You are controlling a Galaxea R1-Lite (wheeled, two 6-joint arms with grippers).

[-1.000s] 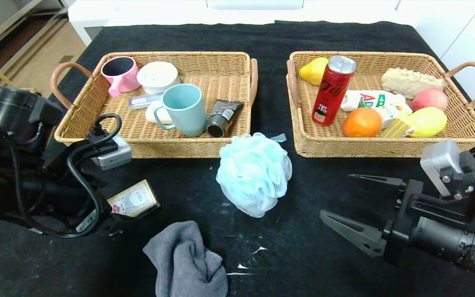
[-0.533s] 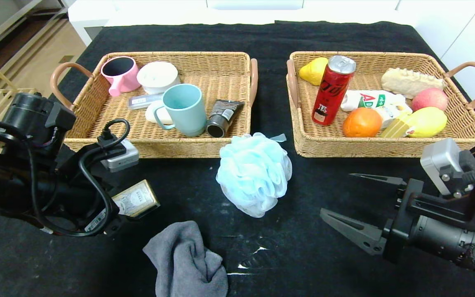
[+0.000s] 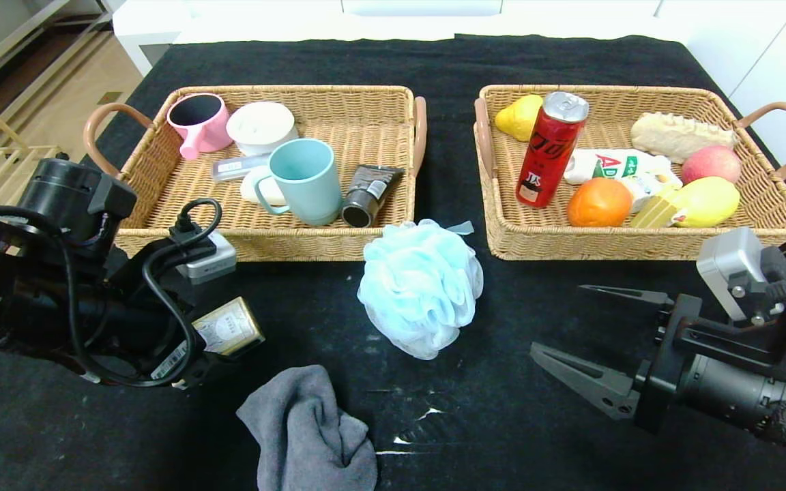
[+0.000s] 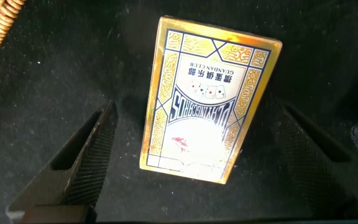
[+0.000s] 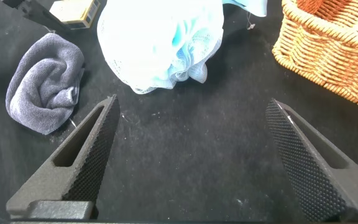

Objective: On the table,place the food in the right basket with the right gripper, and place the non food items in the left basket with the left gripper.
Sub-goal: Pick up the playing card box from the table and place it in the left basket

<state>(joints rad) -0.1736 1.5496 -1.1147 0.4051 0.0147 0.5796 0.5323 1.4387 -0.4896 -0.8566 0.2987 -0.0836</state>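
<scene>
Grey cloth (image 3: 311,429) lies nearest, one soft item. Beyond it, the left gripper (image 4: 201,155) straddles the card box (image 4: 209,99) with jaws wide, holding nothing; stiff and light, likely best pinched across its long sides. One puff (image 3: 421,286) sits beyond the cloth. Right gripper (image 3: 587,337) gapes empty.

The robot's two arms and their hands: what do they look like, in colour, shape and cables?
Both arms are black, with round motor housings. The left hand has looping black cables, a silver-grey camera box and a white barcode label. The right hand has two long, pointed black fingers with finely textured inner pads, a silver-grey box above and a black cable.
</scene>
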